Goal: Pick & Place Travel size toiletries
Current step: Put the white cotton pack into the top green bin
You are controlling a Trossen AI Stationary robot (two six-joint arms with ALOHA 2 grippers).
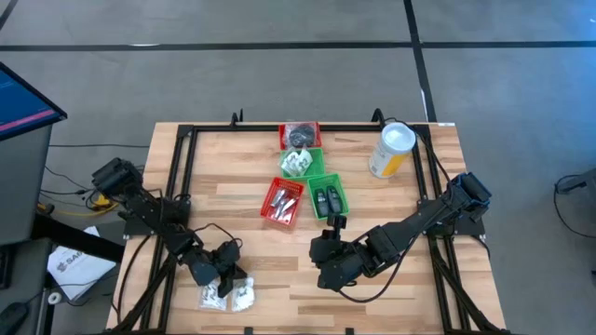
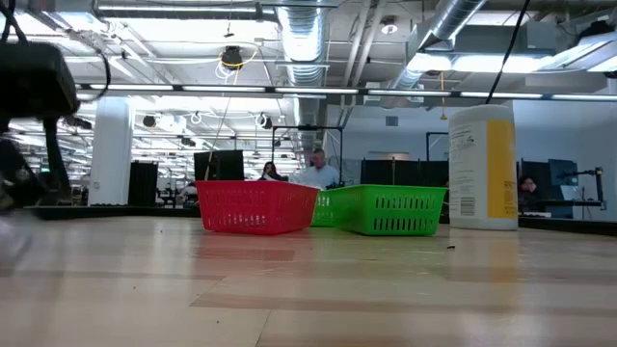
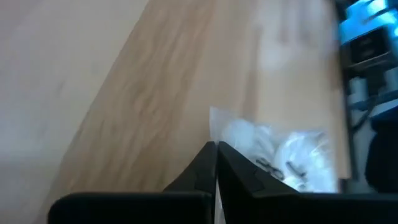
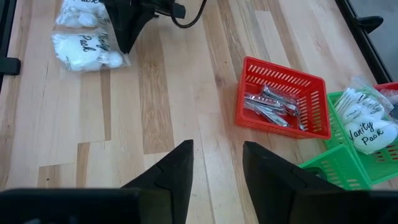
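Two clear packets with white contents lie flat near the table's near left corner [image 1: 212, 297] [image 1: 244, 294]; the right wrist view shows them too [image 4: 84, 50] [image 4: 79, 14]. My left gripper [image 1: 222, 276] [image 3: 216, 148] is shut, its tips pointing down between the two packets at the edge of one [image 3: 273, 152]. My right gripper [image 1: 317, 249] [image 4: 217, 155] is open and touches nothing. It hovers over bare wood near the table's middle, close to the baskets. More toiletries fill the baskets: silvery nail clippers [image 4: 273, 107], white packets [image 4: 367, 124], black discs [image 1: 300, 137] and dark pieces [image 1: 326, 198]. My left gripper has its shut fingers [image 3: 242, 171] at the edge of a clear packet [image 3: 217, 118], coming from above. The fingers themselves cover the place where they meet it. I cannot tell whether they touch it or have any of its film between them.
Two red mesh baskets [image 1: 282, 201] [image 1: 300, 133] and two green ones [image 1: 326, 196] [image 1: 302, 163] sit in a cluster at the table's middle and far side. A tall yellow canister with a white lid [image 1: 391, 149] [image 2: 482, 169] stands far right. A black frame rail [image 1: 177, 172] borders the table. People show in the room behind.
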